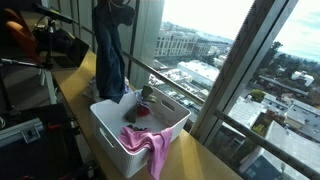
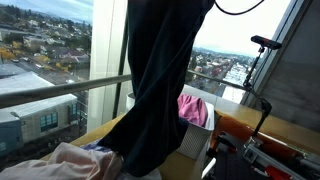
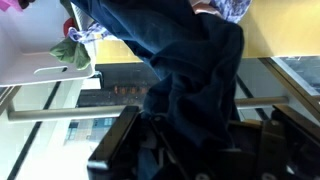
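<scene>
A dark blue pair of jeans [image 1: 110, 55] hangs straight down from my gripper [image 1: 120, 8], which is shut on its top end. The lower end of the jeans reaches the far rim of a white laundry basket [image 1: 172, 128]. In the wrist view the jeans [image 3: 190, 60] fill the middle and run down between my gripper's [image 3: 195, 150] dark fingers [image 3: 125, 145]. In the exterior view from the window side, the jeans [image 2: 165, 80] hide most of the basket. A pink cloth [image 1: 148, 145] drapes over the basket's near rim. Green and red garments [image 1: 144, 100] lie inside.
The basket stands on a wooden ledge [image 1: 205, 160] along tall windows with a slanted frame [image 1: 235, 70] and a railing [image 2: 60, 92]. Dark stands and equipment [image 1: 40, 50] crowd the room side. A tripod [image 2: 262, 60] and a beige cloth [image 2: 60, 160] are nearby.
</scene>
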